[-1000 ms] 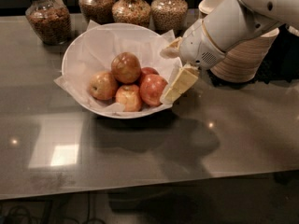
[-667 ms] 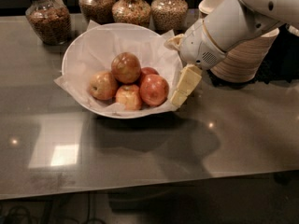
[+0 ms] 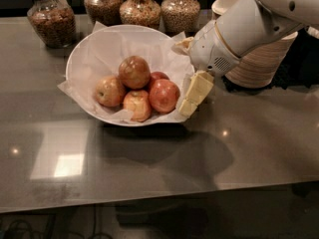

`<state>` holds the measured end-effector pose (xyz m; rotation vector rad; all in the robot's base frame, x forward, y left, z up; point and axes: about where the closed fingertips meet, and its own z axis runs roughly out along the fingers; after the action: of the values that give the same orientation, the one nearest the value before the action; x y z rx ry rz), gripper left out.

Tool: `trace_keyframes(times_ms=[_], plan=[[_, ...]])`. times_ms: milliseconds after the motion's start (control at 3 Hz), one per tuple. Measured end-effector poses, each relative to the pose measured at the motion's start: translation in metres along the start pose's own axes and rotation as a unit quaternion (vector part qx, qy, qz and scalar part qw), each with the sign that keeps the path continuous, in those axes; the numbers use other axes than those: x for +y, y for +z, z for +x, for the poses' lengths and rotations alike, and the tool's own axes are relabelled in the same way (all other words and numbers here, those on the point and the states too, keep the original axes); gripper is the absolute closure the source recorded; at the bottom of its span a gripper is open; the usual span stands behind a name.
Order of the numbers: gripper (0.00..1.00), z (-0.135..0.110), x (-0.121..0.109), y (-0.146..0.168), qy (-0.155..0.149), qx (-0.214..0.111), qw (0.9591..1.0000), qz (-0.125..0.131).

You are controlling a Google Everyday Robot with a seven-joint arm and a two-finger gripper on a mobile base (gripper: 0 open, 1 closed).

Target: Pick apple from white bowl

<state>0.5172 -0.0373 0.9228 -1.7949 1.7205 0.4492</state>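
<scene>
The white bowl [image 3: 89, 49], lined with crinkled white paper, sits on the grey counter and holds several apples. The bright red-orange apple [image 3: 163, 95] lies at the right of the pile, next to a duller brownish-red apple [image 3: 133, 71] on top and two yellowish apples [image 3: 109, 91] at the front left. My gripper [image 3: 187, 71] is at the bowl's right rim, open and empty. One cream finger [image 3: 195, 91] hangs just right of the red apple over the rim. The other finger [image 3: 182, 45] is at the upper right rim.
Several glass jars [image 3: 50, 19] of nuts and grains stand along the back of the counter. A stack of tan paper bowls [image 3: 259, 59] stands right behind my arm. The counter's front edge runs near the bottom of the view.
The lower finger has shifted slightly right, away from the red apple's side. The apples and bowl have not moved.
</scene>
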Motion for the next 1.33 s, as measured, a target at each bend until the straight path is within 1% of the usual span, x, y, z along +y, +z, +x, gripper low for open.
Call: trace_keyframes(times_ms=[333, 667, 1000, 1333], plan=[[0.17, -0.0148, 0.0126, -0.0037, -0.011, -0.008, 0.9999, -0.004], [0.41, -0.0232, 0.0184, -0.0043, -0.016, -0.011, 0.9998, -0.006], [0.64, -0.0231, 0.0184, -0.0043, -0.016, -0.011, 0.9998, -0.006], [0.61, -0.0194, 0.0136, -0.0037, -0.006, -0.008, 0.9999, -0.004]])
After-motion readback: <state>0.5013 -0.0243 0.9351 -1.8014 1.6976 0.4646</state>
